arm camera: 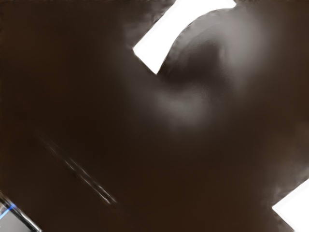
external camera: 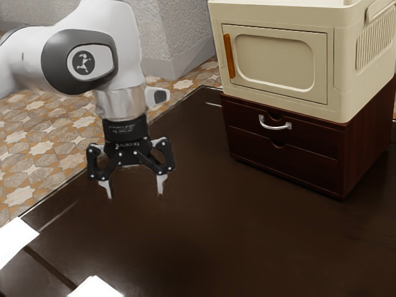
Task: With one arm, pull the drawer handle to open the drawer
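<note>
The gripper (external camera: 135, 195) is wide open w/ nothing held, above the table (external camera: 216, 229), well apart from the cabinet (external camera: 366, 148). The handle (external camera: 275, 127) is on the cabinet's upper drawer (external camera: 318, 136), which is closed.

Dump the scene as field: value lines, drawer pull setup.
target: curved silver metal handle
mounted_on: upper drawer of dark red-brown wooden two-drawer chest
drawers: both shut
on_chest: cream boxy cabinet, door shut
gripper: black two-finger gripper, open, empty, clear of handle
surface: dark brown glossy table
</note>
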